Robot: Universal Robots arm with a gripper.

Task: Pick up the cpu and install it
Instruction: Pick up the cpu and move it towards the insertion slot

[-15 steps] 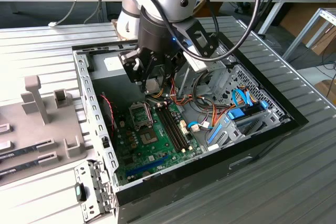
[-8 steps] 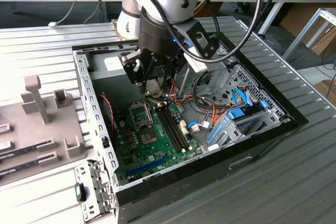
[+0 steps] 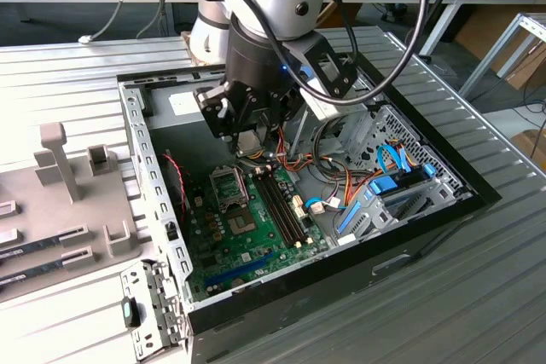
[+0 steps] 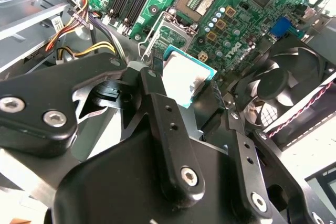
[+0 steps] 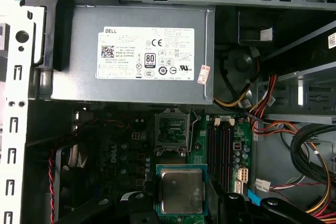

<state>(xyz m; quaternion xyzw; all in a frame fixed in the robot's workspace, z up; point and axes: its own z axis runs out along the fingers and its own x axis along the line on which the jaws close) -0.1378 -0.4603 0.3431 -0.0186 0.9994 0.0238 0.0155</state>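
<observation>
1. Fingers. In the second wrist view, we find the gripper (image 4: 181,88) closed down to the width of the cpu (image 4: 185,74). The two black fingers (image 4: 157,108) press on opposite edges of the chip. The silver-grey lid faces up and the green rim shows at the free edges.

2. Position of the cpu. The chip is held flat in the air, clear of the motherboard (image 4: 247,19). It is square, so it has no long axis to align. What matters is how its edges line up with the socket, and in the first wrist view the cpu (image 5: 181,190) sits roughly square to the socket frame.

3. Governing relation. In the exterior view, the open CPU socket (image 3: 228,187) lies at about 6 o'clock from the gripper (image 3: 247,142), below it and apart from it. We judge that the chip has not yet been seated.

4. Surroundings. The empty memory slots (image 3: 278,202) lie at about 3 o'clock from the socket.

5. Markings. The power supply (image 5: 63,40) carries a white label (image 5: 144,53) with printed approval marks.

6. The computer case (image 3: 426,219) lies open on the ribbed table (image 3: 486,287).
</observation>
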